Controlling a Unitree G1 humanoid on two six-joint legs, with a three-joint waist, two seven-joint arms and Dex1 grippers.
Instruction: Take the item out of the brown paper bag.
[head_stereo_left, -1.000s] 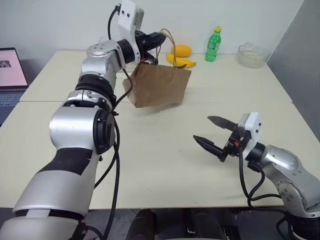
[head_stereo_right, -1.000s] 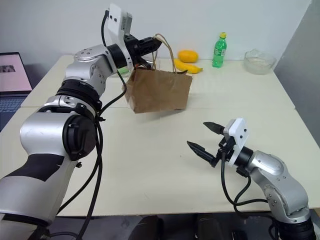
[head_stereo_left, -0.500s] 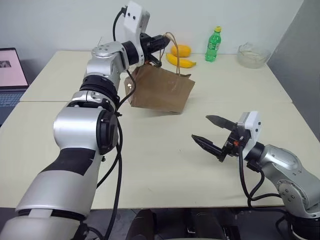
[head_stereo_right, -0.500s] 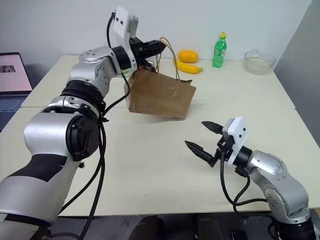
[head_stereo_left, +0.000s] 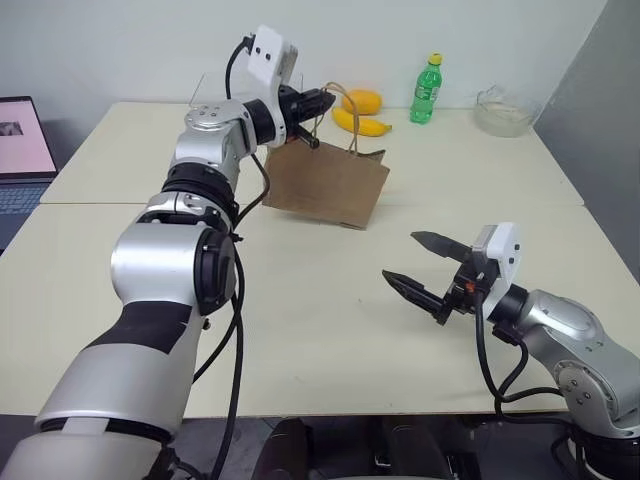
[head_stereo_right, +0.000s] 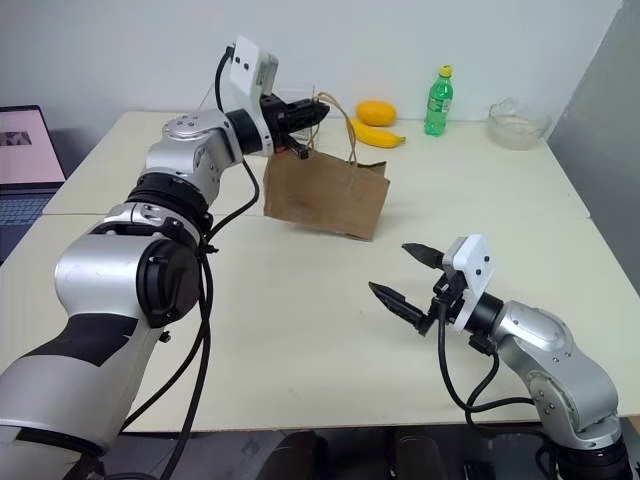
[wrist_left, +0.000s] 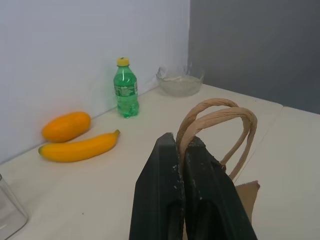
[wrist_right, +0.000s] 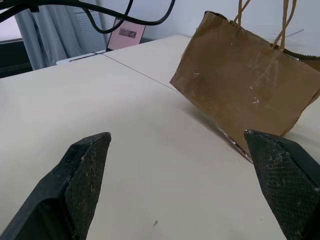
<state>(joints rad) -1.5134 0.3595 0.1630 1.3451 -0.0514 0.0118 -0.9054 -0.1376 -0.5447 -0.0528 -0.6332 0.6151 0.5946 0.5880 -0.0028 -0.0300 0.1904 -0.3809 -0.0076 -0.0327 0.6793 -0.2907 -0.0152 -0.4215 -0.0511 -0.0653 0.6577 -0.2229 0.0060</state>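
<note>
- I am seeing my left hand (head_stereo_left: 322, 101) clenched on the thin tan loop handles (wrist_left: 220, 120) of the creased brown paper bag (head_stereo_left: 326, 185), its two black fingers pressed together around the cord.
- The bag is hanging tilted from that grip, its lower right corner touching or almost touching the pale desk (head_stereo_left: 300, 300) while the left side is lifting clear; I cannot tell which for the corner.
- I am not able to tell where the small red squeeze bottle is; the bag's brown face is hiding whatever sits inside.
- My right hand (head_stereo_left: 420, 268) is hovering released over the near right part of the desk, black fingers (wrist_right: 85, 172) spread wide with nothing between them, pointing toward the bag and well apart from it.
- Behind the bag, by the far wall, a yellow banana (head_stereo_left: 362, 123) is lying just in front of an orange oval fruit (head_stereo_left: 364, 100).
- A green plastic soda bottle with a yellow cap (head_stereo_left: 426, 90) is standing upright to the right of the fruit, and a clear glass bowl (head_stereo_left: 506, 110) is sitting further right near the desk's far corner.
- An open laptop with a pinkish screen (head_stereo_left: 22, 135) is sitting at the left edge.
</note>
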